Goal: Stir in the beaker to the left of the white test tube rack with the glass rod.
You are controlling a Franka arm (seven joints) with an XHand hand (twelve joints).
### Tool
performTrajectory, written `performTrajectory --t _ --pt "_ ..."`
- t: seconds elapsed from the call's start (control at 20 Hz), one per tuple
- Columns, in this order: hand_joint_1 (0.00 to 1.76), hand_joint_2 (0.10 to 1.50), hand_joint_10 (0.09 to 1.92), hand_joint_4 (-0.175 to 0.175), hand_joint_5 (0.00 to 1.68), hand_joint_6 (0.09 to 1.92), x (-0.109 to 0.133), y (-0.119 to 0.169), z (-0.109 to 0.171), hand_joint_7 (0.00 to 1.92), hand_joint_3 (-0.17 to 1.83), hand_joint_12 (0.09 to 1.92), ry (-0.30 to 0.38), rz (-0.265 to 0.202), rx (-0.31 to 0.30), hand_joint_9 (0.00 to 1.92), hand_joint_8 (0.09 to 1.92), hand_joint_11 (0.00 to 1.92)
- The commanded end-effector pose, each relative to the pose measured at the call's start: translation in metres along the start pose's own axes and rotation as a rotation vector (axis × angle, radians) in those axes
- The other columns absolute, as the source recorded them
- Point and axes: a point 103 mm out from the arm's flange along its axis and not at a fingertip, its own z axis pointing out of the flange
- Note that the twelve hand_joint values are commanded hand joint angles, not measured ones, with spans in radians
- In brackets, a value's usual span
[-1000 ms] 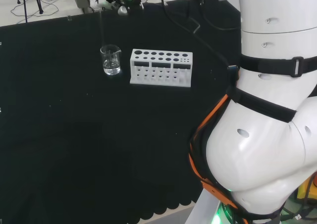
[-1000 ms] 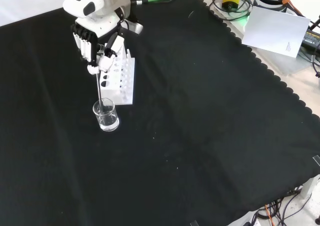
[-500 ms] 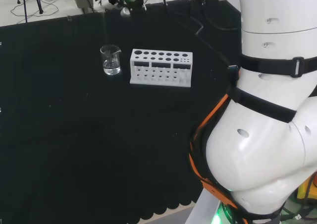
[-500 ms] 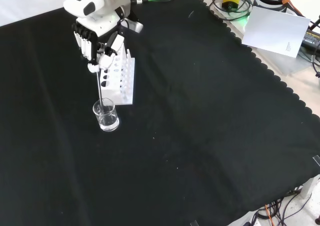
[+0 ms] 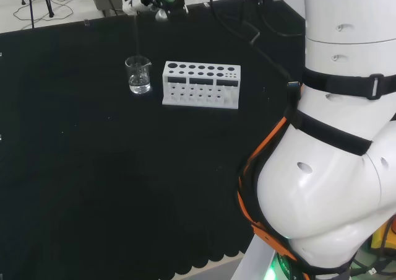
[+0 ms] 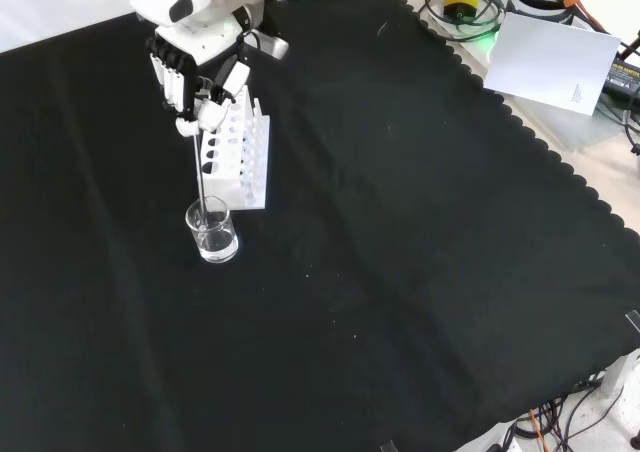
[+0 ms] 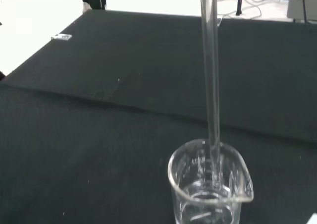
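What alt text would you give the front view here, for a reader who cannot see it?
The robot's hand holds a glass rod upright, its lower end inside a small clear beaker on the black cloth. A white test tube rack stands just behind the beaker, below the hand.

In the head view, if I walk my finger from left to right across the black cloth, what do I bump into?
beaker → white test tube rack → the arm's big white links
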Motion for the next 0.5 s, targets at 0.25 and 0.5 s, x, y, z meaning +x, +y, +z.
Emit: performTrajectory --t 0.25,0.5 --pt "1.3 1.11 0.67 -0.175 1.33 0.09 0.038 -0.019 -0.006 1.18 -0.17 1.0 0.015 -0.065 -0.028 1.82 1.02 1.54" --pt "1.3 1.11 0.67 -0.175 1.33 0.09 0.044 -0.021 -0.008 1.18 -0.17 1.0 0.013 -0.074 -0.042 1.82 1.02 1.54"
